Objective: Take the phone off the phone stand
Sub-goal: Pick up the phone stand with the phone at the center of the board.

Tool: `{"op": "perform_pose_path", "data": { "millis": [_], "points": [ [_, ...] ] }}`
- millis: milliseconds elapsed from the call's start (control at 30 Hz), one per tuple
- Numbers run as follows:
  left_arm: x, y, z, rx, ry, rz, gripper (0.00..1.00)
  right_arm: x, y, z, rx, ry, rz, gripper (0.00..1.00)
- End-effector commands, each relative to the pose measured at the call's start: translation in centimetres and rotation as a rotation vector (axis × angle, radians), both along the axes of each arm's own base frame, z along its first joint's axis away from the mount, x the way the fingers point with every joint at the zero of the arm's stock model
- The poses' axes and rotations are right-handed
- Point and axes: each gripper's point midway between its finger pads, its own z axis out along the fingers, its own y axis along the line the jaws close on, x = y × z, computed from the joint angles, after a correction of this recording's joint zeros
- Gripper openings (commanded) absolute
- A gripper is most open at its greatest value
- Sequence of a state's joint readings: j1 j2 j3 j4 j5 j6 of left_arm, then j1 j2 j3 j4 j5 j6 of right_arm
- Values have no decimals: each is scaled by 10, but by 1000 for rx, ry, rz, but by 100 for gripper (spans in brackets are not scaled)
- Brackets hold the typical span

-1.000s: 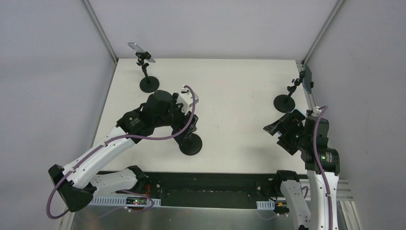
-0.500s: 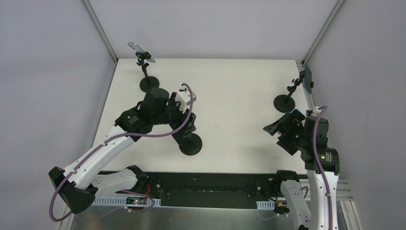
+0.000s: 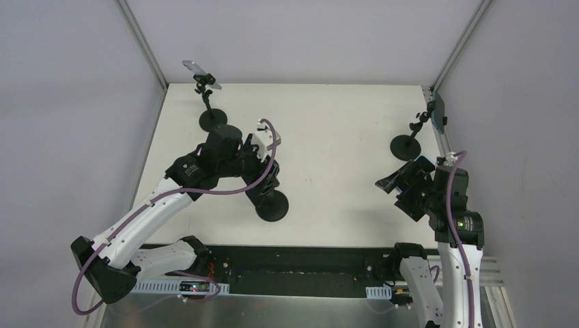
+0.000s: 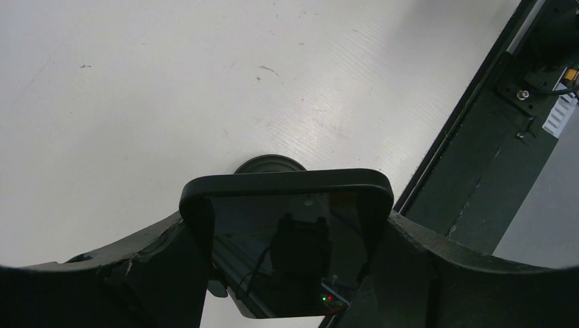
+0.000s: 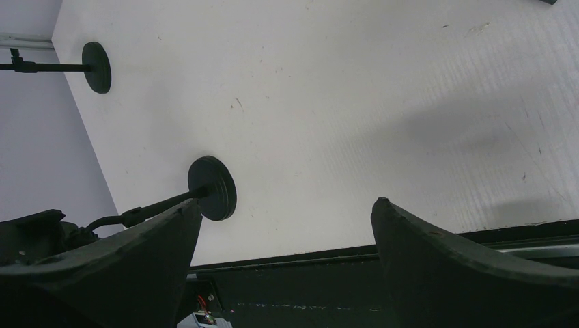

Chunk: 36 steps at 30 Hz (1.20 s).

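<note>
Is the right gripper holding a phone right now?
No, the right gripper stands wide open, with only bare table showing in its gap.

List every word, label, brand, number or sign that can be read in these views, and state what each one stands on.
No text is readable in any view.
Black glossy phone: the screen is dark and shows only reflections, no writing or logo.
White slotted strip by the base rail: stripes only, too small and blurred to show any lettering.
</note>
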<state>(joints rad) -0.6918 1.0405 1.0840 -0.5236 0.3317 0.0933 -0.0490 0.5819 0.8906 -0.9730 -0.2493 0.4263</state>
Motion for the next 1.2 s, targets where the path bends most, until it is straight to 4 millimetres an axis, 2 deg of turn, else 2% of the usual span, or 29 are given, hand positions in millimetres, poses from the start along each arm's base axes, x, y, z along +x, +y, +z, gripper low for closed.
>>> {"op": "perform_pose_path", "data": {
  "millis": [0, 100, 300, 367, 533, 800, 900, 1067, 1167],
  "points": [
    [-1, -1, 13, -23, -27, -23, 57, 4, 1, 3, 9, -17, 3, 99],
    [-1, -1, 13, -23, -29, -25, 38, 4, 2, 5, 15, -24, -3, 99],
    [-5, -7, 22, -55, -17, -48, 6, 6, 3, 8, 45, -54, -30, 98],
    [-10, -12, 29, -80, -13, -75, 0, 9, 5, 11, 61, -79, -30, 98],
    [-25, -25, 42, -128, 1, -161, 0, 8, 21, 20, 110, -99, 70, 99],
    [-50, -52, 45, -159, 66, -317, 0, 7, 41, 37, 184, -200, 185, 99],
    [-56, -59, 52, -169, 56, -365, 0, 6, 53, 42, 232, -253, 238, 99],
    [-60, -67, 66, -186, 38, -386, 0, 0, 71, 34, 230, -255, 336, 99],
    [-64, -66, 67, -180, 7, -408, 0, -4, 86, 37, 203, -308, 420, 98]
  ]
}}
